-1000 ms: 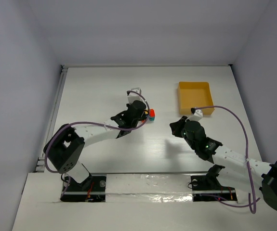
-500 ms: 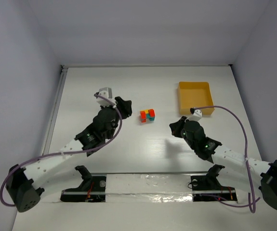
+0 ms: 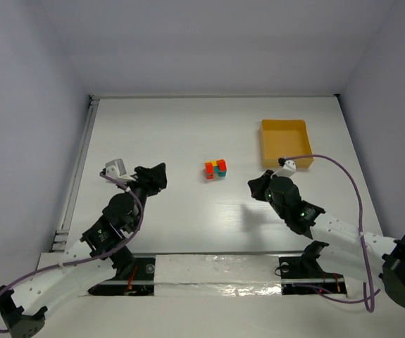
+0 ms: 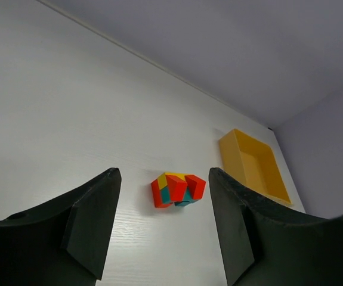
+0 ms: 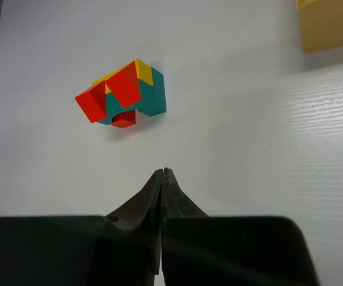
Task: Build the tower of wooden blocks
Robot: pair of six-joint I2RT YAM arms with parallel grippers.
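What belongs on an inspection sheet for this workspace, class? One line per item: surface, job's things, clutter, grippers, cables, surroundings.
Surface: white table, foil tape strip along the near edge.
Job's things: wood block tower, red, teal, yellow and orange blocks packed together mid-table, touching neither gripper.
Clutter: yellow-orange tray at far right.
Grippers: left gripper open, holding nothing; right gripper shut, holding nothing.
Cables: left purple cable and right purple cable, one looping off each arm.
Surroundings: pale walls on three sides.

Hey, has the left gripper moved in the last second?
Yes. The left gripper has pulled back leftward and upward, away from the wood block tower it was at.
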